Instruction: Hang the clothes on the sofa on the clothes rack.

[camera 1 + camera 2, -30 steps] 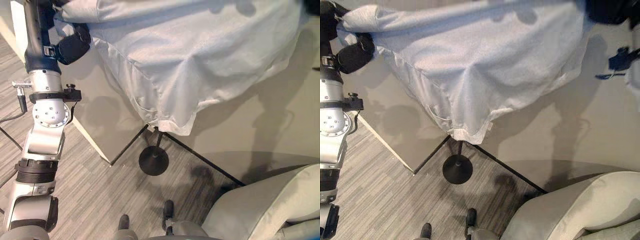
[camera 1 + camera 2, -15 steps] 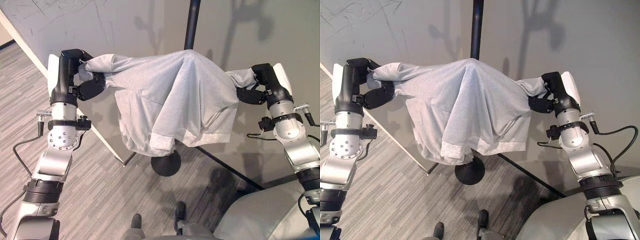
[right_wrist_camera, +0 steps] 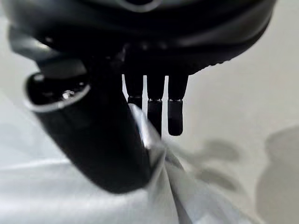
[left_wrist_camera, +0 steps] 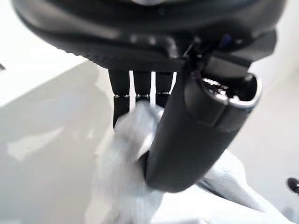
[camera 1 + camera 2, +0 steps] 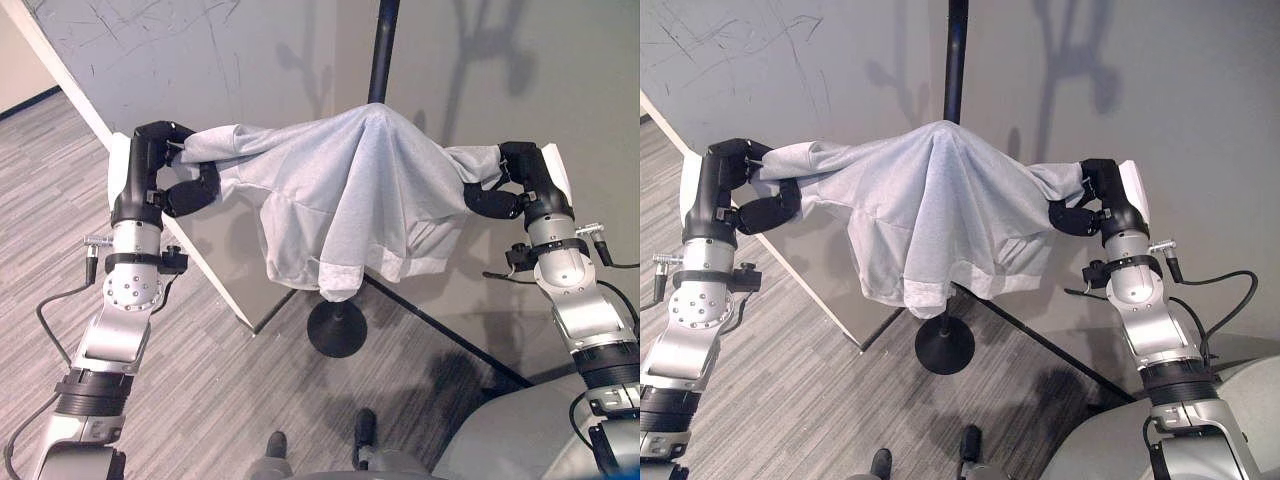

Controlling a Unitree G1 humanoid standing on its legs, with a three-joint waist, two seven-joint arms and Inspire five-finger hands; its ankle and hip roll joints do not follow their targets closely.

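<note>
The grey shirt (image 5: pixel 350 200) is draped over the clothes rack (image 5: pixel 382 45), a black pole that stands on a round black base on the floor. The middle of the shirt sits on something on the pole, hidden under the cloth, and makes a little peak there. From that peak the shirt slopes down to both sides, like a tent.

The left hand (image 5: pixel 160 170) pinches the left end of the shirt, with fingers and thumb curled round a bunch of cloth. The right hand (image 5: pixel 515 180) does the same at the right end. In each wrist view the thumb and fingers squeeze the pale cloth between them.

So the shirt's long side runs left to right, from one hand across the pole to the other. The pole is between the two hands, nearer the right hand than the left. Both ends are held out and up, and the cloth between each hand and the peak looks pulled fairly tight.

I think the shirt is nearly hung. The next move is likely to let go. Both hands should let go together, or the shirt could slide off to one side.
</note>
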